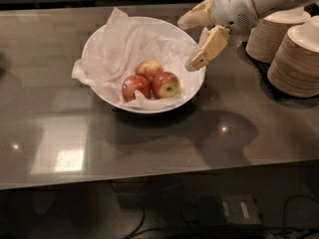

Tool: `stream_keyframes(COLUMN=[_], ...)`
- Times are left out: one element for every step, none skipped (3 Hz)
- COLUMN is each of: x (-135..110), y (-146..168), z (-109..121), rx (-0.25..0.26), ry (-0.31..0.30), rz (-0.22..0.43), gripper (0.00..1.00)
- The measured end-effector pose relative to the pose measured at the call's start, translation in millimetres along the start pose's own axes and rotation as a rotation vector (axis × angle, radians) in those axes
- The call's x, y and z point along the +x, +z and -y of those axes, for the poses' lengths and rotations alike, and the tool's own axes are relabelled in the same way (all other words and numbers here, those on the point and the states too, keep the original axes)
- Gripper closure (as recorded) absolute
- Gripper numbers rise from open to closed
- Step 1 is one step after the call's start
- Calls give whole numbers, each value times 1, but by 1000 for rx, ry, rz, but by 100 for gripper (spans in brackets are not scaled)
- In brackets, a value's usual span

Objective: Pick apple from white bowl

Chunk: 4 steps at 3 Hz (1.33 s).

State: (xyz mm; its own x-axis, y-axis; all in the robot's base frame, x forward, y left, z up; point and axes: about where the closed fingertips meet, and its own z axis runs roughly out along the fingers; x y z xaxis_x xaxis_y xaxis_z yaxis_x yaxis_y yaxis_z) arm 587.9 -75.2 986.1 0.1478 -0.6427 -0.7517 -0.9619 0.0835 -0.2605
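3 red-yellow apples (pixel 151 81), tissue-lined white bowl (pixel 197 83), gripper (pixel 187 44) spread over rim

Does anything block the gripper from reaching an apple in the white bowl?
Nothing visible does. The gripper, fingers open, hangs over the white bowl's right rim. The nearest apple lies uncovered on the tissue paper, crowded by two other apples beside it.

The bowl (pixel 154 108) was glossy white, its tissue (pixel 129 44) white too. The left apple (pixel 135 87) was red, the right apple (pixel 166 84) red with a yellow patch, the back apple (pixel 149 68) yellow blushed red. The gripper (pixel 186 44), over the bowl's right rim, had beige fingers (pixel 212 44) spread apart on a white arm (pixel 239 4). The counter (pixel 149 148) was grey-brown, the stacks (pixel 294 59) beige.
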Motion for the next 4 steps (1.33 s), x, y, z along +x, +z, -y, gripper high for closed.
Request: stream_keyframes(x=[6, 15, 23, 24], y=[14, 33, 45, 46], z=[-2, -4, -4, -4], rx=[-22, -46, -59, -60], ry=[18, 37, 52, 53], rz=[0, 2, -2, -3], gripper=[0, 18, 42, 66])
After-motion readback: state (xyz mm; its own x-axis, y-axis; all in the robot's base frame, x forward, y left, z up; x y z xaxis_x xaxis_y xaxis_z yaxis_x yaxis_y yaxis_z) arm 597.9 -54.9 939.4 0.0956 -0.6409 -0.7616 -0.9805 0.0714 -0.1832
